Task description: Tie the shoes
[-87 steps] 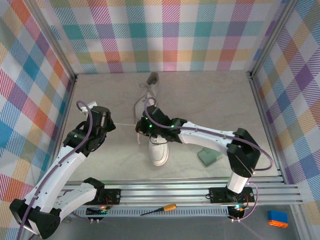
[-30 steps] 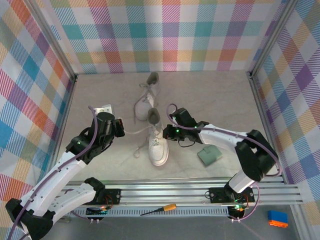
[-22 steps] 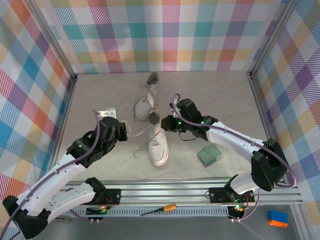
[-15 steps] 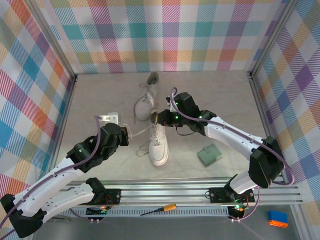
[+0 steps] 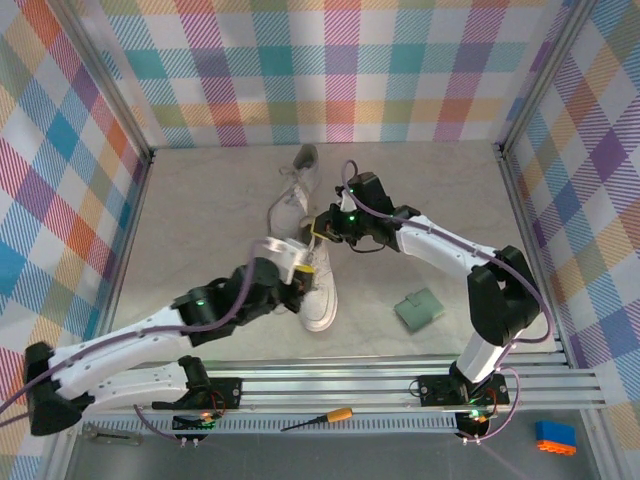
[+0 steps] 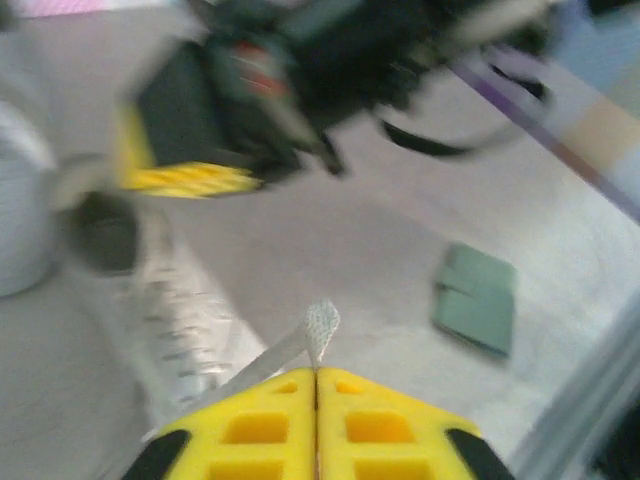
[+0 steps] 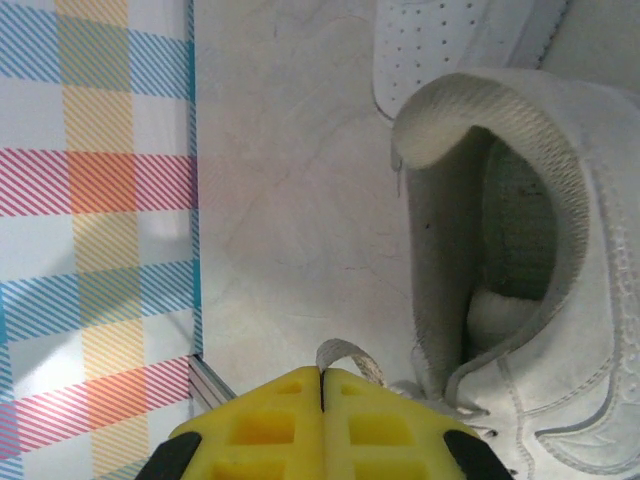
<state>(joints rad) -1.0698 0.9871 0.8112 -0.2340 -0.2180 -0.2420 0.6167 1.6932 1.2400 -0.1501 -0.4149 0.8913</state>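
Left gripper, right gripper above shoe, each pinching lace.

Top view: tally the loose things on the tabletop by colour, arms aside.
White: 2, the near sneaker and the far sneaker
Green: 1, the pad
Total: 3

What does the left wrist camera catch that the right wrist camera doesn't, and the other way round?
Left wrist camera's own: a green pad on the table and the blurred right arm. Right wrist camera's own: a look into the grey-lined opening of a shoe. Shared: a yellow tool at the bottom, the left tool shut on a lace end, the right tool shut on a lace loop, with white shoe beyond.
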